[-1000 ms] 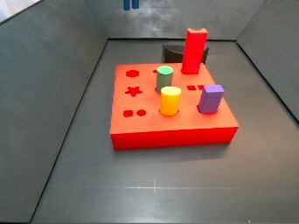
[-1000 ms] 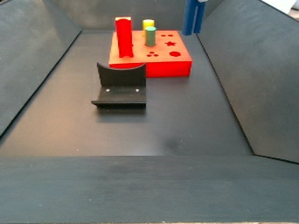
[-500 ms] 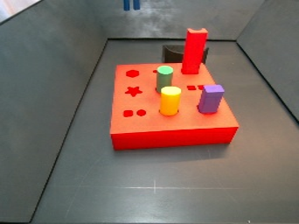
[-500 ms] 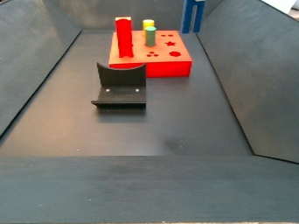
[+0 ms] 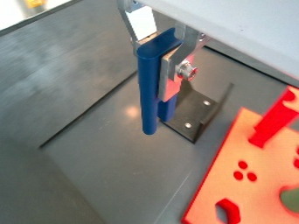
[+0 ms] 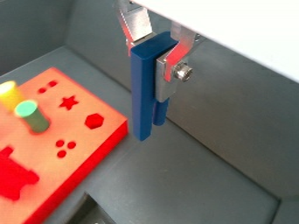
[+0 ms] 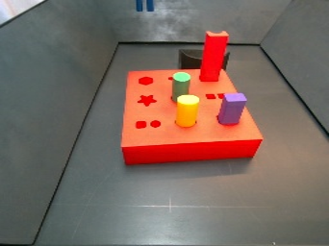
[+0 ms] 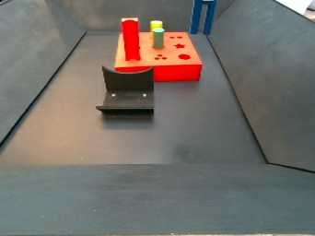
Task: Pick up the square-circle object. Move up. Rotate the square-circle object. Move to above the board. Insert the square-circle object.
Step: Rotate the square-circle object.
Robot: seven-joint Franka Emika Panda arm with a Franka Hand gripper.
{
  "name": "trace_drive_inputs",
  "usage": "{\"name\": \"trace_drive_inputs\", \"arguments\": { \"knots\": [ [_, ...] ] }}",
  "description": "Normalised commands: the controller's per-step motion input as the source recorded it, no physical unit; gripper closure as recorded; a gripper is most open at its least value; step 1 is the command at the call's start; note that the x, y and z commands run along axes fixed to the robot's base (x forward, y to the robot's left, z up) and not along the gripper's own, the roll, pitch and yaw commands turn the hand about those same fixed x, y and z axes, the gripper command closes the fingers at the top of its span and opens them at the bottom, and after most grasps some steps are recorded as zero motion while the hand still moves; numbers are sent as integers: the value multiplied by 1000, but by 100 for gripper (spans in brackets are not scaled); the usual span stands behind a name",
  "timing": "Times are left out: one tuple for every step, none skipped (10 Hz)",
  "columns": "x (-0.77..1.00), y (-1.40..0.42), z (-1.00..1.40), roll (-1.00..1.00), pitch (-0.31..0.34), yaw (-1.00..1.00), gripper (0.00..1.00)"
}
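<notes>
Blue dominates a wrist view: the square-circle object (image 5: 152, 83) hangs upright, pinched between the silver fingers (image 5: 142, 19) of the gripper (image 5: 162, 39), high over the dark floor. Below it stands the fixture (image 5: 193, 112), and the board (image 5: 251, 179) shows at the frame's edge with the tall red block (image 5: 275, 118) rising from it.

Another wrist view has the same clamp: the gripper (image 6: 155, 42) is closed on the blue piece (image 6: 146, 87), which hangs beside the board's (image 6: 65, 140) edge, not over its holes.

A side view shows the board (image 7: 187, 120) with green (image 7: 182, 86), yellow (image 7: 188, 110) and purple pegs (image 7: 232, 108); the blue piece (image 7: 144, 6) peeks in at the top edge.

From the opposite side view, the blue piece (image 8: 204, 16) hangs high to the right of the board (image 8: 167, 60), well clear of the fixture (image 8: 125, 88).
</notes>
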Motion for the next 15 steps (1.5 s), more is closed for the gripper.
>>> {"name": "trace_drive_inputs", "arguments": {
  "knots": [
    [-1, 0, -1, 0, -2, -1000, 100],
    [-1, 1, -1, -1, -2, -1000, 100],
    [-1, 2, -2, -1, -2, -1000, 100],
    [-1, 3, -2, -1, -2, -1000, 100],
    [-1, 4, -2, -1, -2, -1000, 100],
    [-1, 4, -2, -1, -3, -1000, 100],
    [-1, 4, -2, -1, -3, -1000, 100],
    [-1, 5, -2, -1, -3, -1000, 100],
    [-1, 5, -3, -2, -4, -1000, 100],
    [-1, 5, -3, -2, -5, -1000, 100],
    [-2, 5, -3, -2, -5, -760, 100],
    [-2, 5, -3, -2, -5, -531, 100],
    [0, 0, 0, -1, -2, -1000, 100],
    [0, 2, 0, -1, -2, -1000, 100],
    [0, 3, 0, -1, -2, -1000, 100]
  ]
}}
